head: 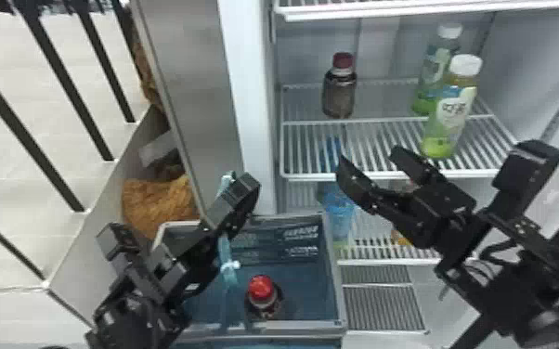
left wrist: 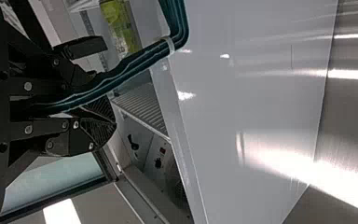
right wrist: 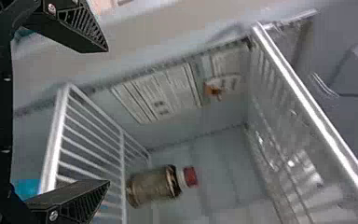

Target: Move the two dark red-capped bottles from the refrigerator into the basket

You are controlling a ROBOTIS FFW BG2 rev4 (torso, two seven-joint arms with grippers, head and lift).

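The head view shows one dark red-capped bottle (head: 339, 95) upright on a wire shelf (head: 385, 175) in the refrigerator (head: 248, 93), towards the back and left. It looks short and stout, probably fairly heavy if full, with a stiff, smooth body that could slip if cold or damp. The best hold is likely around the body below the shoulder, both pads level; pinching the red cap (head: 342, 60) would risk a swing or a twist. Its partner bottle (head: 263, 297) is already in the basket (head: 336, 278). The right gripper (head: 369, 160) is open and empty, fingers wide apart, near the shelf's front edge. Two white-capped bottles (head: 450, 116) stand to the right and want a wide berth. The left gripper (left wrist: 113, 120) is closed on the teal handle (left wrist: 135, 60) of the basket.
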